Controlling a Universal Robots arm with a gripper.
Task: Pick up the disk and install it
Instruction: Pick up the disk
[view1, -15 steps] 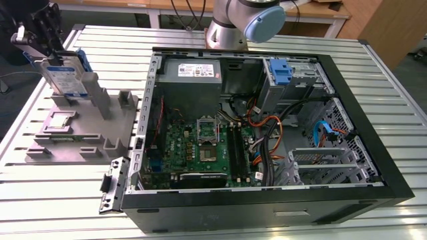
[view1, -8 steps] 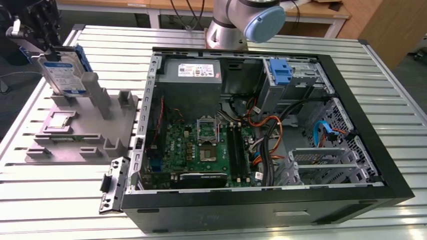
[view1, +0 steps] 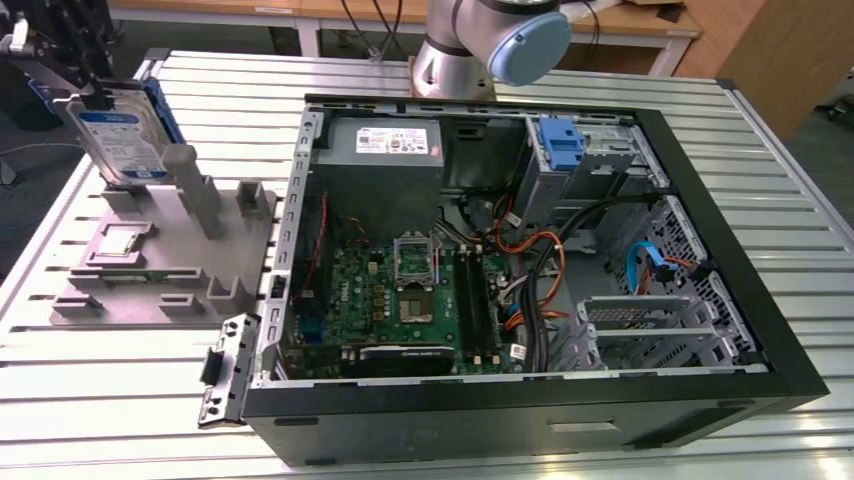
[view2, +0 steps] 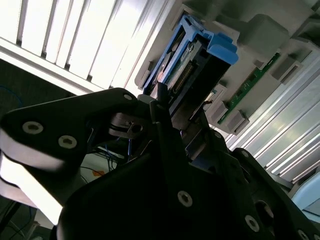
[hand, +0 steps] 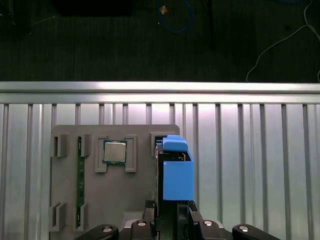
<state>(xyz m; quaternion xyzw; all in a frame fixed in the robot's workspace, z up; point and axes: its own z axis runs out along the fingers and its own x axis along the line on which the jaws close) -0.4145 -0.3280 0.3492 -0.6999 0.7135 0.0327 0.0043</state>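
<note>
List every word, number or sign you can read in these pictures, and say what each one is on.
White-and-blue label on the disk: print too small to read.
White label on the power supply: print too small to read.
Top of the chip on the grey stand: marks too blurred to read.
The circuit board: marks too small to read.
No text can be quoted.

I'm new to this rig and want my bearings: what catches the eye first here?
The open black computer case lies on the slatted metal table, its green motherboard bared. At the exterior view's left, the black tool grips the silver metal hard drive in its bright blue plastic bracket, upright over the grey fixture block.
</note>
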